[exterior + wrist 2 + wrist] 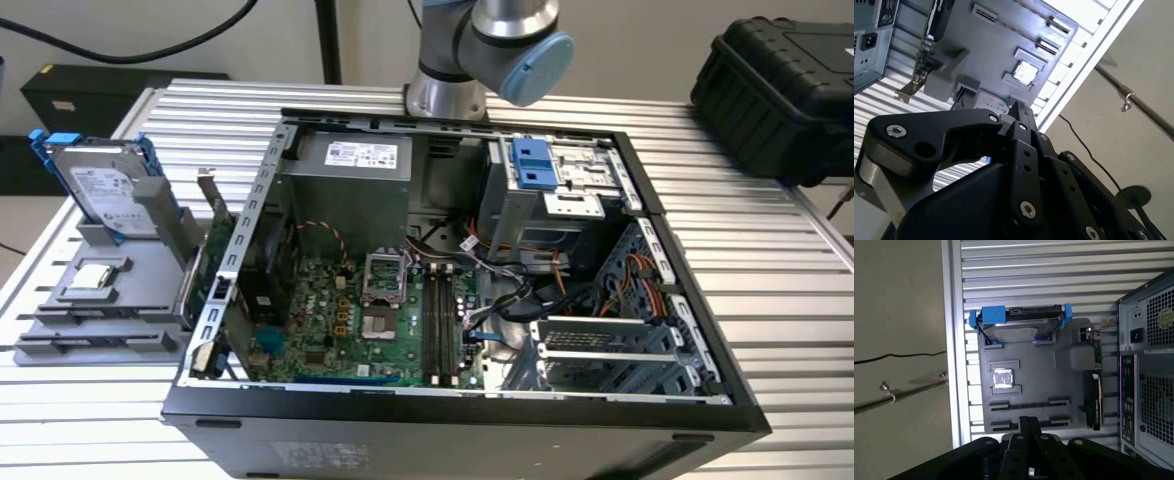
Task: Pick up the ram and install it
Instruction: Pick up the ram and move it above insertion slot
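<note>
Exterior view: the ram (435,318) appears seated upright in a motherboard (327,325) slot inside the case (454,415). Both wrist views: the pincer (1029,422) (1019,109) is clenched on nothing, over the grey tray (1049,375) on the table (1054,270).

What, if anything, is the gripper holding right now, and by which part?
Nothing, as far as both wrist views show: the gripper is shut with nothing between its jaws, facing the grey parts tray.
</note>
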You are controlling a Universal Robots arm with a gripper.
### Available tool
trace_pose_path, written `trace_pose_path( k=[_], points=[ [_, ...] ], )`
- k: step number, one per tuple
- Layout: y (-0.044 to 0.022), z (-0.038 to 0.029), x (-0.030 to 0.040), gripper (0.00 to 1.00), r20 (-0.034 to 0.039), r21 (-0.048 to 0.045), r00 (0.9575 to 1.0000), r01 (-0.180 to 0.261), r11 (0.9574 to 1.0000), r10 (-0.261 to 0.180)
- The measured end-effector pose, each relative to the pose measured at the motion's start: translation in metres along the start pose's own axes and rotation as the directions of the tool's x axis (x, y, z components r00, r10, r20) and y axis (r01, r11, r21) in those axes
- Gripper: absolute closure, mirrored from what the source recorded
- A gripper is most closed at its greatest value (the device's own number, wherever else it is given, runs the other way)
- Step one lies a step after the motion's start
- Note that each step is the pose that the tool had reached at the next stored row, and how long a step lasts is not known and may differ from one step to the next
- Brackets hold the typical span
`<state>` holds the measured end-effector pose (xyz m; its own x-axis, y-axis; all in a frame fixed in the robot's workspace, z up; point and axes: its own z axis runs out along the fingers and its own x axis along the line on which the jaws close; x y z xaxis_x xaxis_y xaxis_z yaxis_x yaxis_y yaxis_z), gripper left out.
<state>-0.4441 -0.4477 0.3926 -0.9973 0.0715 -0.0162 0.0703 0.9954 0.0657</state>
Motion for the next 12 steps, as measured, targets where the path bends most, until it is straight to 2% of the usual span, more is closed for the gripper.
trace_pose_path(
  k=[12],
  points=[
    [-0.0096,-0.0007,-0.0026,1.0,-0.0056,0.0005,1.0,0.0,1.0,0.0]
  ],
)
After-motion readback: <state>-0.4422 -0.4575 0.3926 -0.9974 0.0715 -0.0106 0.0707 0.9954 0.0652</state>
